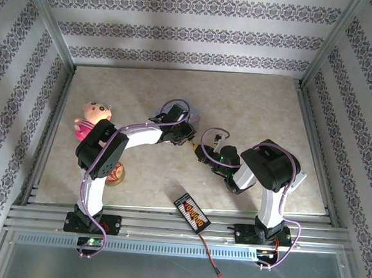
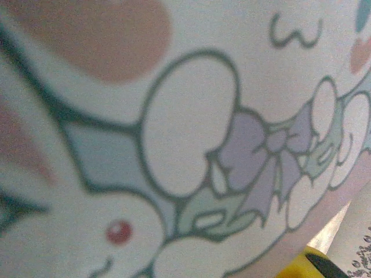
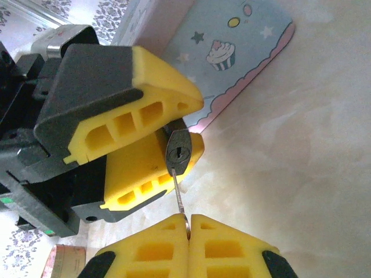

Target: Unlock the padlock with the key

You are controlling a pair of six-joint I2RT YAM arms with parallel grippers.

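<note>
In the right wrist view the small dark padlock [image 3: 178,152] hangs between the yellow fingers [image 3: 156,87] of my left gripper [image 3: 191,124], which is shut on it, keyhole end facing the camera. My right gripper [image 3: 188,223] is shut on the thin silver key [image 3: 180,194]. The key's tip touches the lower edge of the padlock body, just below the keyhole slot. From above, the left gripper [image 1: 187,138] and the right gripper [image 1: 201,154] meet mid-table. The shackle is hidden between the left fingers.
The pale blue tin [image 3: 232,52] with a cupcake print lies just behind the padlock; its rabbit-printed lid [image 2: 185,127] sits right against the left wrist camera. A pink plush toy [image 1: 94,119] lies at the left, and a round tin [image 1: 115,174] by the left arm. A black device [image 1: 192,212] lies at the front edge.
</note>
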